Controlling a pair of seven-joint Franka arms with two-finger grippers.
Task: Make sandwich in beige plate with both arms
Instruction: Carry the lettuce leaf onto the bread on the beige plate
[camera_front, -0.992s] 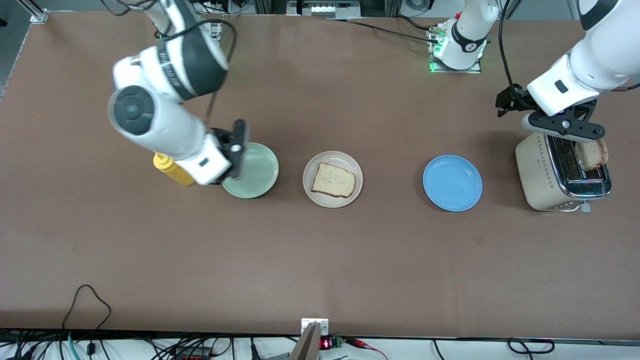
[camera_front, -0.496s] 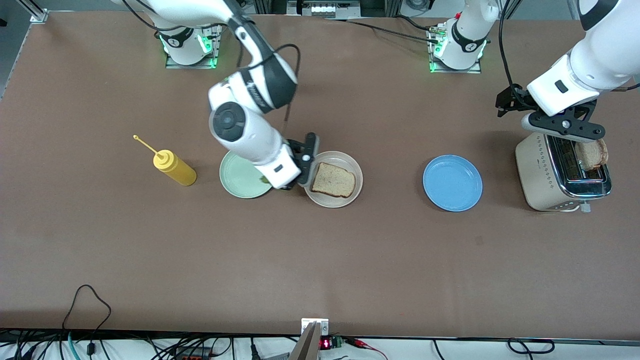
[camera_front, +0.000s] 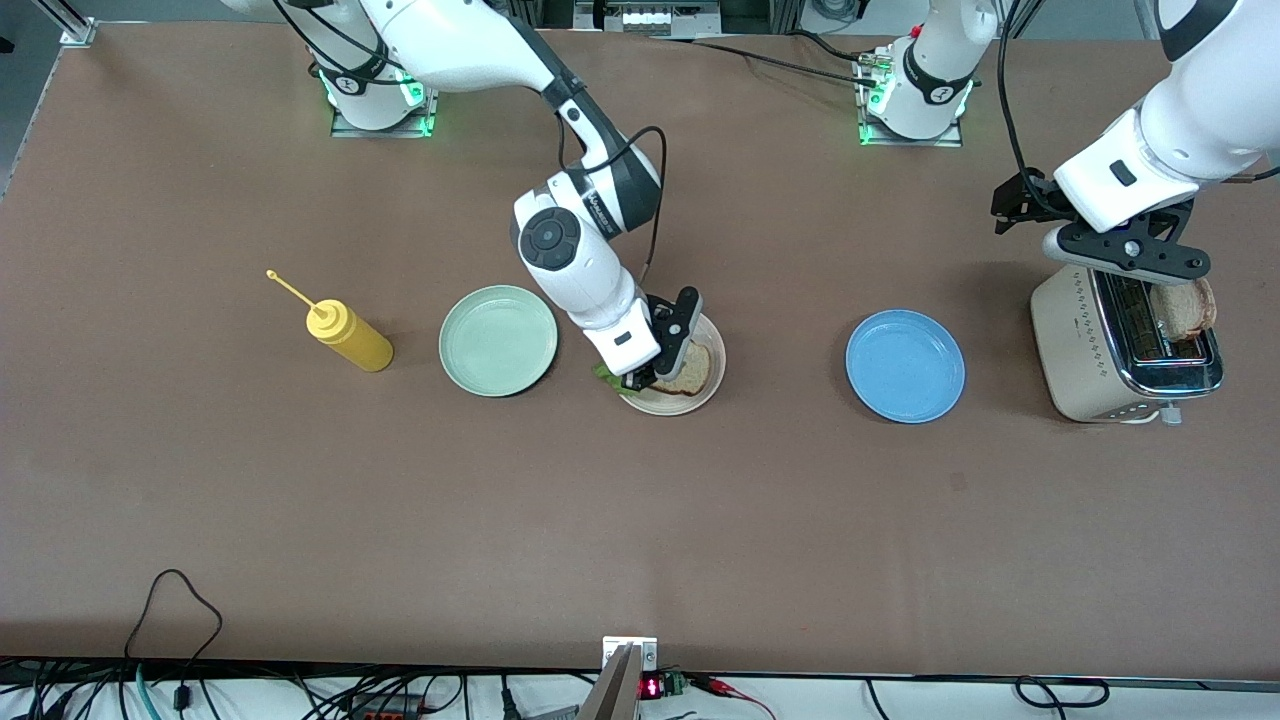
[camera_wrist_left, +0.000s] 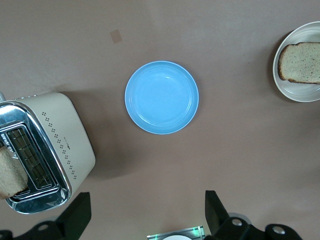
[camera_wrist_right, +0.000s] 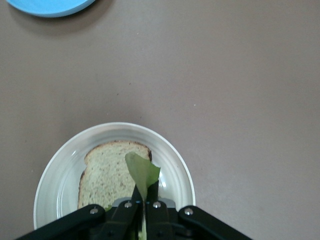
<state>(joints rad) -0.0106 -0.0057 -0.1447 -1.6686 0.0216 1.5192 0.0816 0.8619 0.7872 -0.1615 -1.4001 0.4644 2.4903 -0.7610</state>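
Table (camera_front: 700, 520): brown surface, on which all items listed below are carried.

Toaster (camera_front: 1110, 345): beige and chrome, set near the edge at the left arm's end of the table; a bread slice (camera_front: 1185, 306) is seen standing in one slot.

Left gripper (camera_front: 1120, 250): held in the air over the toaster, fingers spread wide, nothing gripped.

Right gripper (camera_front: 640, 378): held over the beige plate (camera_front: 712, 385), fingers closed tight on a lettuce leaf (camera_wrist_right: 142, 172), which is seen hanging above the slice on that plate.

Blue plate (camera_front: 905, 365): placed between the beige plate and the toaster, well apart from both.

Beige plate: located mid-table, with one bread slice (camera_wrist_right: 107, 175) lying flat in it.

Mint-green plate (camera_front: 498, 340): set beside the beige plate, toward the right arm's end.

Yellow squeeze bottle (camera_front: 348, 337): found near the mint-green plate, closer to the edge at the right arm's end; tilted, nozzle pointing toward that edge.
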